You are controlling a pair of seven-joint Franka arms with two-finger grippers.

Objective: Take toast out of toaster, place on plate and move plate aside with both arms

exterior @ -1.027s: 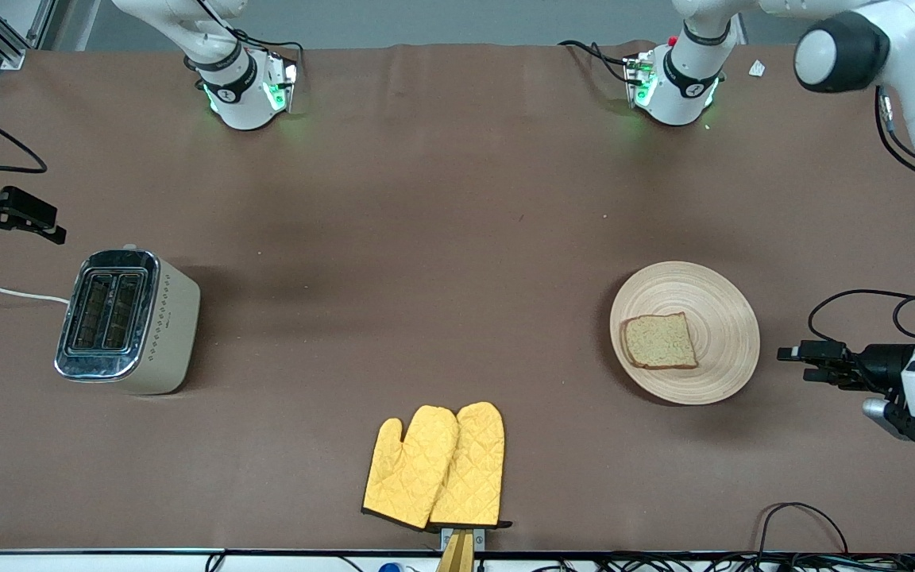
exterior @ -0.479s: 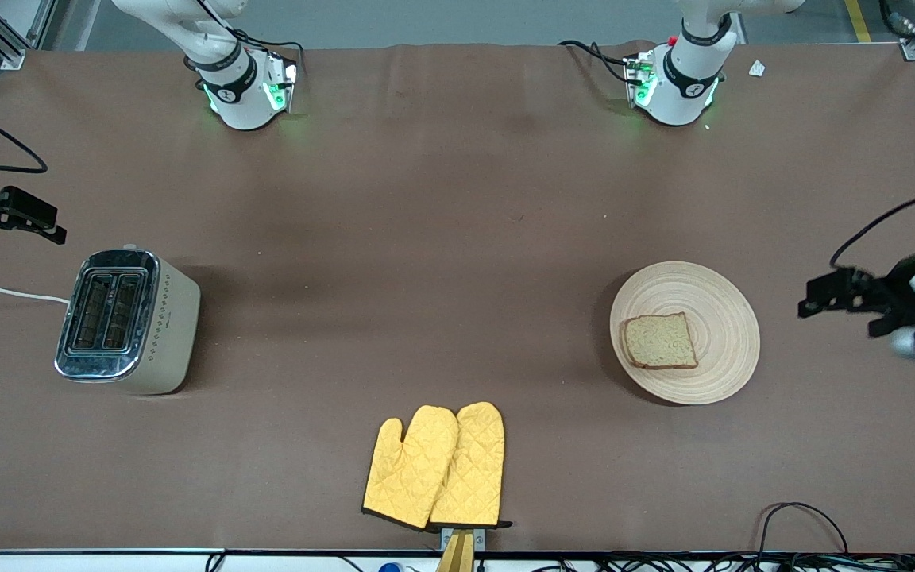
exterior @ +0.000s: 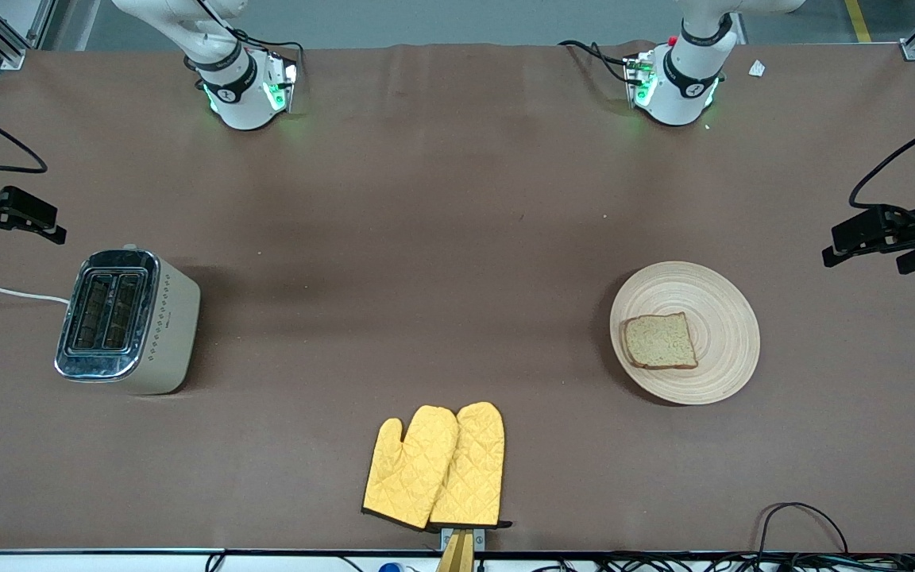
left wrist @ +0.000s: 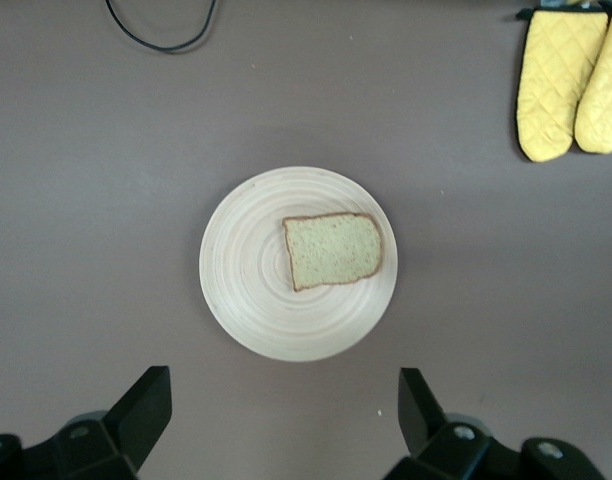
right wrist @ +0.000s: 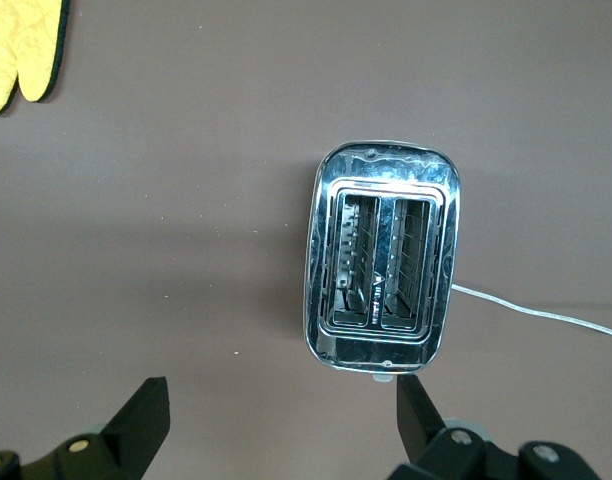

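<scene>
- Front view: toast (exterior: 658,341) lies on plate (exterior: 685,332), toaster (exterior: 125,321) slots empty, so delivery looks finished.
- Left end effector (exterior: 862,238) wide, empty, near the plate.
- Right end effector (exterior: 25,217) wide, empty, near the toaster.

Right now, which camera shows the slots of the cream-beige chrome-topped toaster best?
The right wrist view: it looks straight down into the cream-beige chrome-topped toaster, both slots visibly empty. The front view shows it smaller and at an angle. The left wrist view misses it.

White cord (exterior: 5,292) cut by frame edge, both arms' upper links out of frame
</scene>
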